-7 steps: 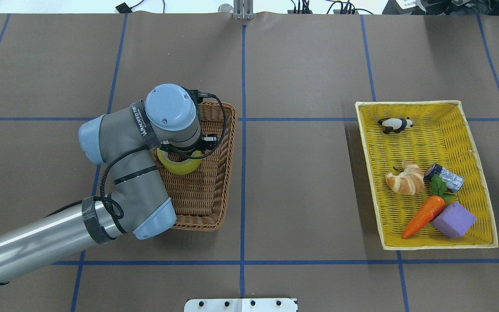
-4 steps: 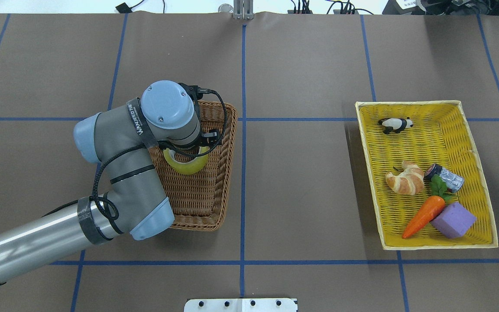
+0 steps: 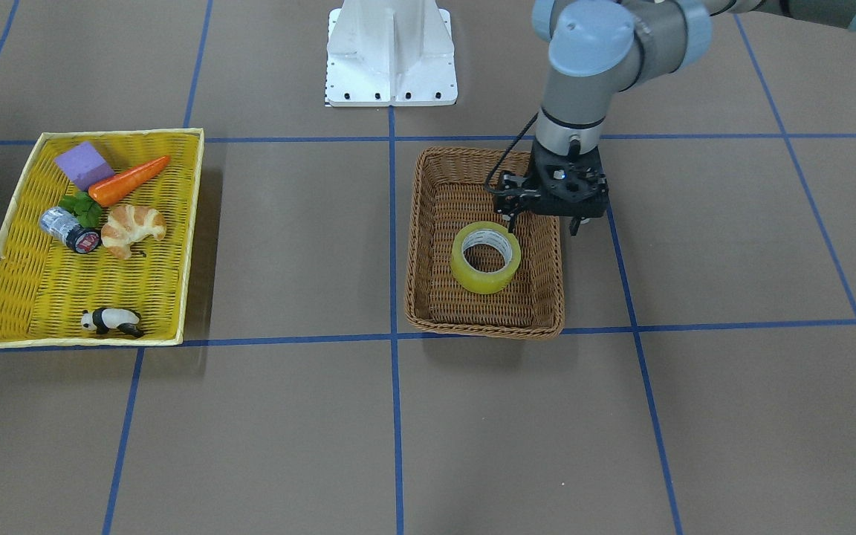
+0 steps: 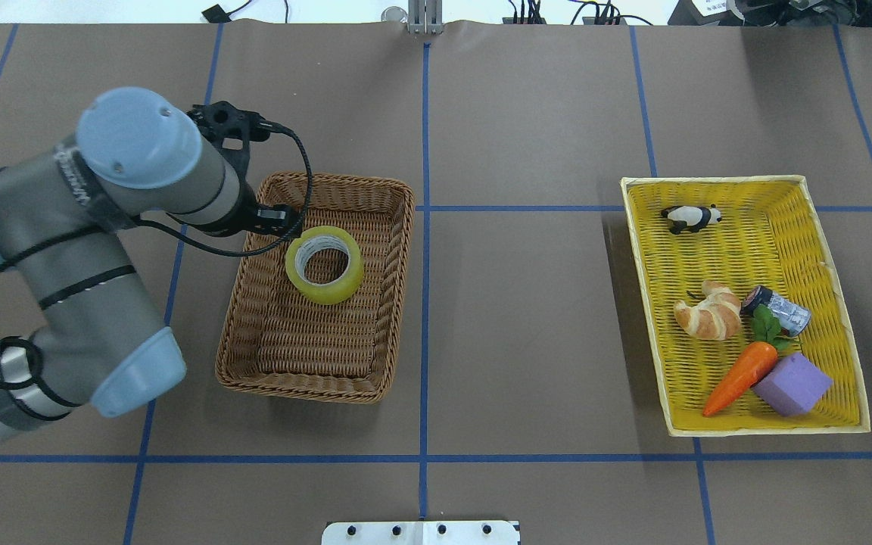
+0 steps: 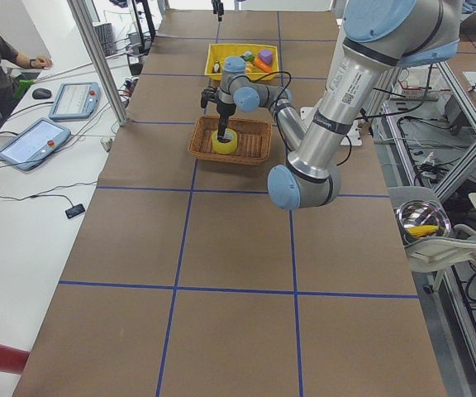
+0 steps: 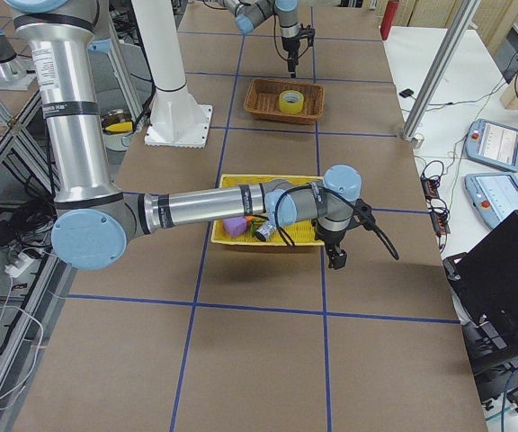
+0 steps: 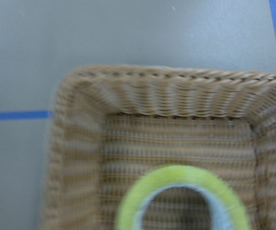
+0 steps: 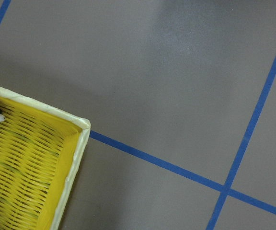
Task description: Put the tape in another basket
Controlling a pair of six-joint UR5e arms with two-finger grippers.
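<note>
The bright yellow woven tray [image 4: 708,181] on the robot's right holds a purple block [image 4: 792,384], a carrot [image 4: 739,377], a croissant [image 4: 707,310], a silver-wrapped can [image 4: 780,310] with a dark end, and a small panda figure [image 4: 692,218]. Well apart from it, the deep brown wicker basket [image 3: 484,327] holds only the tape [image 4: 325,290], a wide translucent yellow-green roll with a white core. It lies flat, hole up, in the basket's far half. The left gripper [image 3: 543,225] hangs over the basket's left wall, fingers spread and holding nothing. The right gripper [image 6: 335,259] hangs beside the tray; I cannot tell how far open it is.
</note>
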